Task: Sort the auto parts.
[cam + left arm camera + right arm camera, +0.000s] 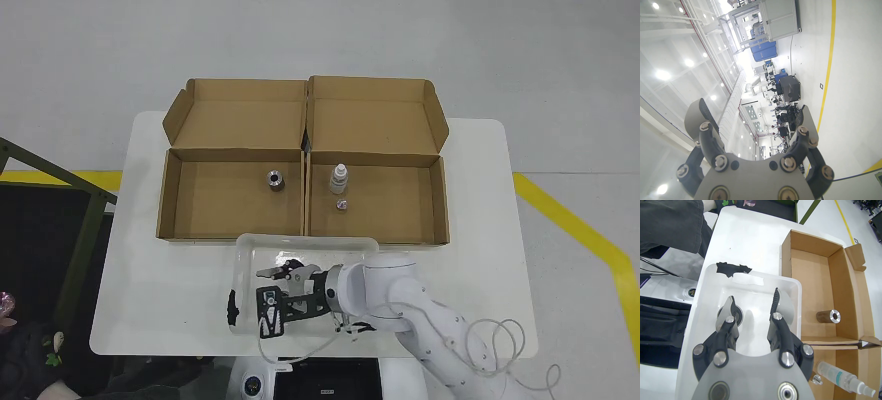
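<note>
Auto parts lie split between 2 open cardboard boxes. A short steel sleeve (828,316), bored through and standing on its end, sits alone in the left box (200,205). A clear plastic spray bottle (836,375) and a small bright metal piece (816,379) share the right box (400,205). 1 part looks left to sort: a dark round ring (739,314), flat on the glossy floor of the white plastic tray (780,277), just beside 1 ribbed finger of the right gripper (753,294). That gripper hangs low in the tray, jaws part open with nothing between them, probably lined up to take the ring. The left gripper (753,106), wide open and empty, points away into the room.
</note>
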`<state>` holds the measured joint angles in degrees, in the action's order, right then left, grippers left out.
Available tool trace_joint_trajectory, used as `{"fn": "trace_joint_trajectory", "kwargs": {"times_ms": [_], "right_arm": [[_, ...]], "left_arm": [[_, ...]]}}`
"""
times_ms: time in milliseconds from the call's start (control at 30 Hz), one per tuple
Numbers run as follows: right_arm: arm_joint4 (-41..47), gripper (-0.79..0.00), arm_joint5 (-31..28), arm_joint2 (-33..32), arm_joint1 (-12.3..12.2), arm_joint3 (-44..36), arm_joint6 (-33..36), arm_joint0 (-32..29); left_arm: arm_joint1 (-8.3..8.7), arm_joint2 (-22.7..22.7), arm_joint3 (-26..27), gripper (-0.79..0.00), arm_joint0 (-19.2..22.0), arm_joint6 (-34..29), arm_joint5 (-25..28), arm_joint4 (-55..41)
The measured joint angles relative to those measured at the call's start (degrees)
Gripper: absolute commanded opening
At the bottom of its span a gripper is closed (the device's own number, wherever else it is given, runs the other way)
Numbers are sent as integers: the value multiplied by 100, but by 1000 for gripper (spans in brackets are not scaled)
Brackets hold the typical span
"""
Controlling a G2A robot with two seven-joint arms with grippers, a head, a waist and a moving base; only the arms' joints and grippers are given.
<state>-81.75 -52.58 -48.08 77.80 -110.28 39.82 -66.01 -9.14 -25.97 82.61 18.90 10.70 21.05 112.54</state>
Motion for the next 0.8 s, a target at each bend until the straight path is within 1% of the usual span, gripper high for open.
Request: {"fn": "trace_joint_trajectory", "kwargs": {"times_ms": [400,800], "right_arm": [[-190,-419,-88,6,-150,112,-100,-314],[-187,-400,-85,86,-221,378,-103,-238]], "left_arm": [[0,0,0,0,0,0,0,0],[0,0,0,0,0,0,0,0]]}}
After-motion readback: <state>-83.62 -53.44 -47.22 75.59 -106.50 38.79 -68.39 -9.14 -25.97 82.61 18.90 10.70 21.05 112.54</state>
